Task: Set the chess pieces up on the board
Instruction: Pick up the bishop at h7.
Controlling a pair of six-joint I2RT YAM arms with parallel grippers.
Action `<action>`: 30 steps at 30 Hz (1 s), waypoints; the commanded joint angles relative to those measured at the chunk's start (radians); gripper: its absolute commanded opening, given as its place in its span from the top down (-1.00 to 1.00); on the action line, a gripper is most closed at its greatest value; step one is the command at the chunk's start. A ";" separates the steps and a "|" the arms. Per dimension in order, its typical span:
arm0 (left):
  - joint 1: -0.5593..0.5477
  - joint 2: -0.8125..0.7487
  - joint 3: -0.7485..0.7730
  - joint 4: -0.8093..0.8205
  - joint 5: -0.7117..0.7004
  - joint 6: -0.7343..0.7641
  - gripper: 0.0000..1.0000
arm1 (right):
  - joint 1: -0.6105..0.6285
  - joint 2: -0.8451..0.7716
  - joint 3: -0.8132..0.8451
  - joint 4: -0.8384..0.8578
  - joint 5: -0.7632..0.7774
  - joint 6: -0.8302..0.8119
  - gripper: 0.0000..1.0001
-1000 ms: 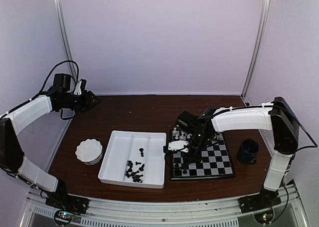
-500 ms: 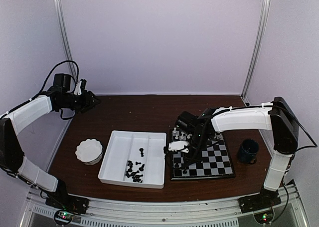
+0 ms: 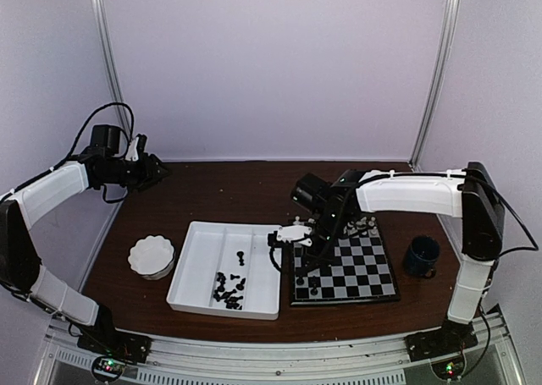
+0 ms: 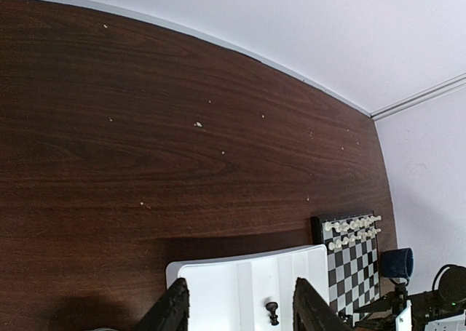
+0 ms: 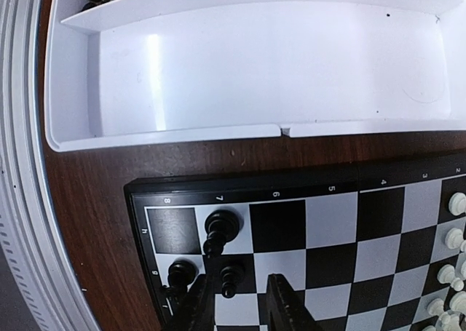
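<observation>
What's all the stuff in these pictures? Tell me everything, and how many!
Table: one, brown, under everything.
Board: one, black-and-white checks, right of middle.
Tray: one, white, left of board.
Bowl: one, white, left of tray.
Mug: one, dark blue, right of board.
White pieces: two rows, white, board's far edge.
Black pieces on board: three seen, near-left corner.
Black pieces in tray: small heap, near end.
Left gripper: one, black, open, raised far left.
Right gripper: one, black, open, over board's black pieces.
</observation>
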 commanded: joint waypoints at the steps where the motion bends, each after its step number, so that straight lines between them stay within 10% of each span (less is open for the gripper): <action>1: 0.006 -0.006 0.029 0.028 0.003 0.005 0.02 | 0.016 0.053 0.037 -0.028 -0.016 -0.007 0.44; 8: 0.005 -0.004 0.029 0.027 0.005 0.003 0.02 | 0.031 0.094 0.065 -0.037 -0.020 -0.007 0.36; 19: 0.006 -0.002 0.029 0.027 0.006 0.003 0.02 | 0.032 0.086 0.079 -0.047 -0.022 -0.004 0.91; 30: 0.007 0.002 0.031 0.027 0.004 0.005 0.02 | 0.029 -0.232 -0.135 -0.070 0.101 -0.062 0.94</action>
